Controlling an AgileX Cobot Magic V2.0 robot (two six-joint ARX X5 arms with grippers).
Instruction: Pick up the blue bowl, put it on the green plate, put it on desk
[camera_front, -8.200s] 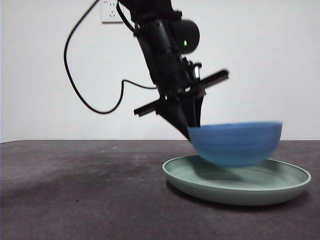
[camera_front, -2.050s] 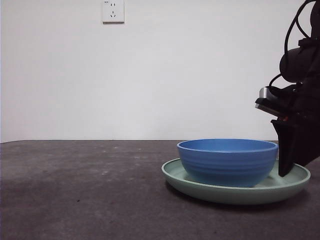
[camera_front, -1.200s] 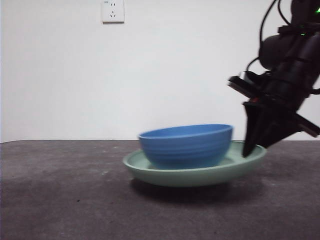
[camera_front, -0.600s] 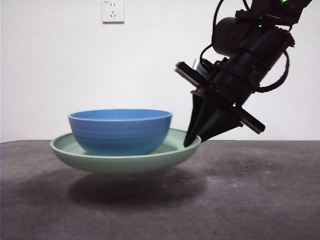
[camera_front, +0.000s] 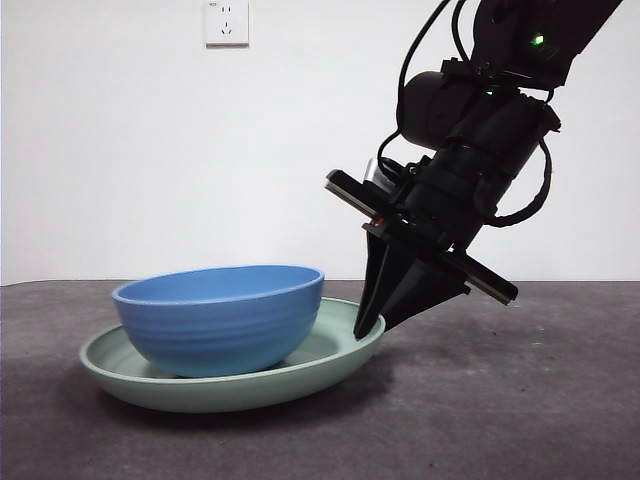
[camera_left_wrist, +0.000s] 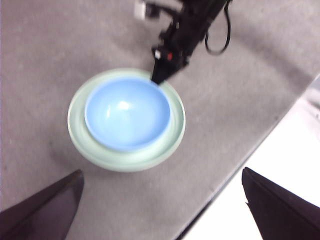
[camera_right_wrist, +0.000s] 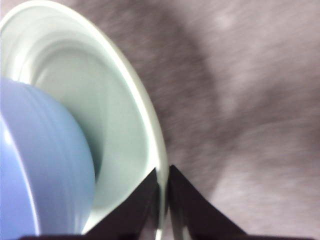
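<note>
The blue bowl (camera_front: 220, 320) sits inside the green plate (camera_front: 230, 392), leaning a little. The plate is low on the desk (camera_front: 500, 410), and the rim on the gripper's side is slightly raised. My right gripper (camera_front: 368, 325) is shut on that rim, one jaw inside and one outside, as the right wrist view shows with the gripper (camera_right_wrist: 162, 200), the plate (camera_right_wrist: 100, 95) and the bowl (camera_right_wrist: 35, 165). My left gripper (camera_left_wrist: 161, 171) is open and empty high above; its view shows the bowl (camera_left_wrist: 127, 112), the plate (camera_left_wrist: 90, 150) and the right gripper (camera_left_wrist: 157, 77).
A white wall socket (camera_front: 226, 22) is on the back wall. The desk's edge (camera_left_wrist: 250, 150) runs near the plate in the left wrist view, with pale floor beyond it.
The right gripper has carried the plate with the bowl leftward through the air and then lowered it to the desk. The bowl now leans slightly in the plate.
</note>
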